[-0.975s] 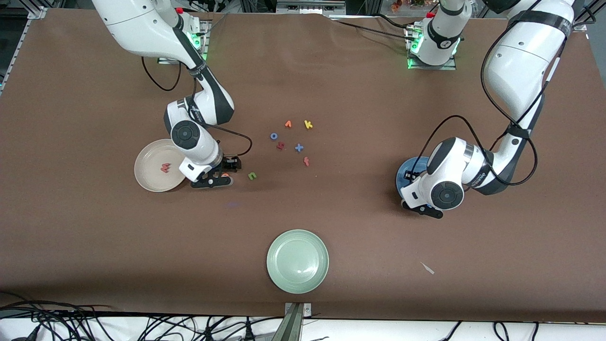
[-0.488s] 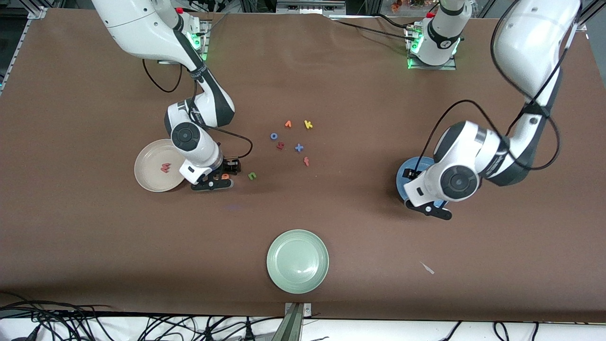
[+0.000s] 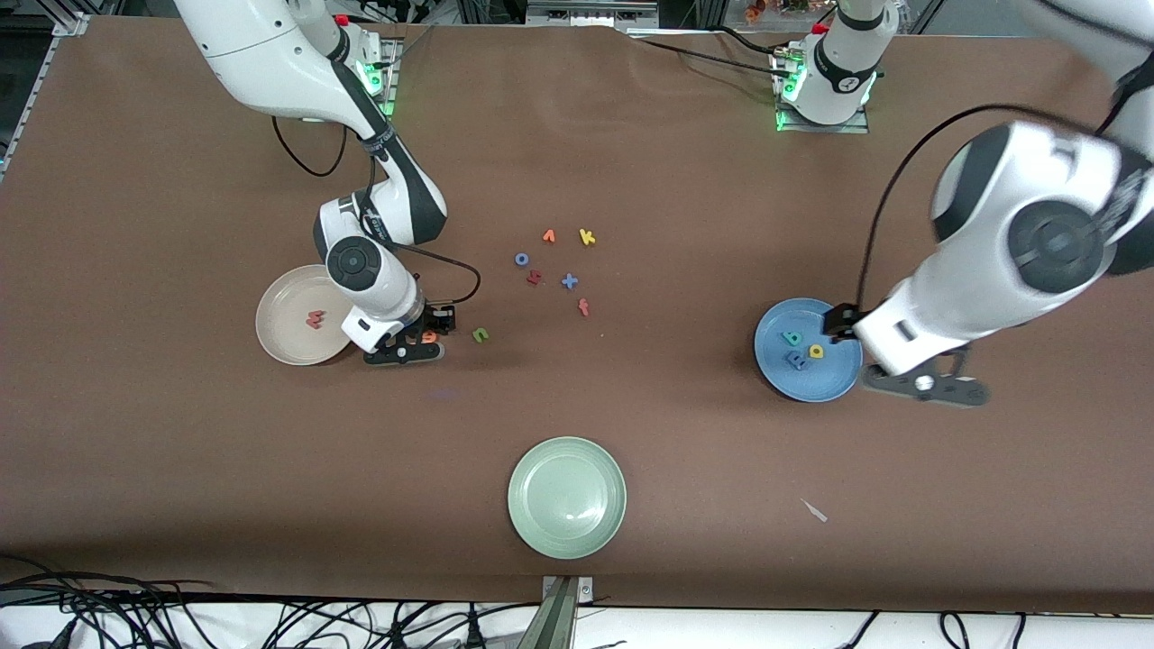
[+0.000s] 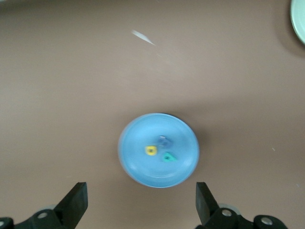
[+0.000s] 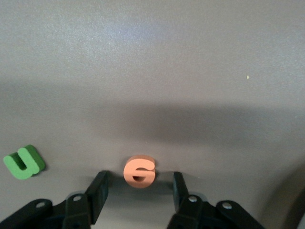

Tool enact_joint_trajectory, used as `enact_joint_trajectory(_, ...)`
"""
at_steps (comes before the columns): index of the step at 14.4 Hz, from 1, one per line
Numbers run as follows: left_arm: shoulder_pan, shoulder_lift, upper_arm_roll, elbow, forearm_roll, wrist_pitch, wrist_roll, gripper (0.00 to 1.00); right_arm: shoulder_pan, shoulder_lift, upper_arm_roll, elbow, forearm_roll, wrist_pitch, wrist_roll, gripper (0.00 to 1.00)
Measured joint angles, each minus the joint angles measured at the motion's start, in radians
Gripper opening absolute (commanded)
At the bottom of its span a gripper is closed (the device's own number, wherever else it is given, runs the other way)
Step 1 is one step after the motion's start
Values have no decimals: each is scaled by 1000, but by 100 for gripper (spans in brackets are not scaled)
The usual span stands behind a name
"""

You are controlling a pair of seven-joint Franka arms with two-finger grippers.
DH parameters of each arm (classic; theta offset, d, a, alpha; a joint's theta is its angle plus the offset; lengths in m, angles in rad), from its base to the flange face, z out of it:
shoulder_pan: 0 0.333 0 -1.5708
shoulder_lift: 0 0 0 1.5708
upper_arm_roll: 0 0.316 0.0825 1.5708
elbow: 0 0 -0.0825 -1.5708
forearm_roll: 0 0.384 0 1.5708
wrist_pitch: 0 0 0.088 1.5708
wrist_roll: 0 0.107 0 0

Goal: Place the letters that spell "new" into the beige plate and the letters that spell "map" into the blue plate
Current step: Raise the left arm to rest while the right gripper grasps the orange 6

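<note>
My left gripper (image 3: 929, 386) hangs in the air over the table just beside the blue plate (image 3: 777, 371), on the side toward the left arm's end, and its fingers (image 4: 76, 202) are spread wide with nothing between them. The blue plate holds three foam letters: the teal p (image 3: 792, 339), the yellow a (image 3: 816, 351) and the blue m (image 3: 797, 361), lying close together near the middle of the dish. My left wrist view looks down on the same plate with the three letters clustered in it.

My right gripper (image 3: 416, 343) is down at the table just beside the beige plate (image 3: 278, 341), on the side toward the table's middle. Its fingers (image 5: 99, 190) stand on either side of the orange e (image 5: 139, 171), which lies flat on the brown table; a small gap shows on each side, so the jaws are partly open and not yet pressing on it. The green n (image 3: 480, 335) lies on the table near that gripper, farther toward the table's middle.

The beige plate holds one letter, the pink-red w (image 3: 315, 318), near its middle.

The pale green plate (image 3: 541, 527) sits well nearer to the front camera than the other two plates. A loose group of other letters lies on the table around its middle, among them a yellow k (image 3: 587, 237), a blue x (image 3: 570, 281) and a red f (image 3: 584, 307).
</note>
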Motion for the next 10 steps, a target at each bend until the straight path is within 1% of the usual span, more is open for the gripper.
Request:
enact_joint_trajectory(2, -36, -101, 89, -22, -68, -18, 7, 100, -1, 0, 0, 1, 0, 0, -5, 58)
enact_joint_trajectory(3, -73, -152, 144, -54, -116, -18, 8, 100, -1, 0, -1, 1, 0, 0, -5, 58)
enact_joint_trajectory(4, -117, -203, 205, -100, -163, -14, 8, 100, -1, 1, -1, 2, 0, 0, -6, 57)
enact_joint_trajectory(5, -156, -257, 262, -163, -204, -2, 7, 100, -2, 1, -1, 3, 0, 0, -6, 53)
enact_joint_trajectory(6, -179, -306, 295, -232, -231, 26, 7, 100, -2, 2, -1, 4, 0, 0, -6, 53)
enact_joint_trajectory(7, -188, -355, 311, -300, -248, 59, 7, 100, -2, 2, -1, 5, 0, 0, -7, 48)
enact_joint_trajectory(8, -189, -398, 317, -358, -259, 80, 7, 100, -2, 2, -1, 6, 0, 0, -7, 48)
enact_joint_trajectory(10, -188, -452, 324, -424, -261, 75, 7, 100, -2, 2, -2, 7, 0, 0, -7, 47)
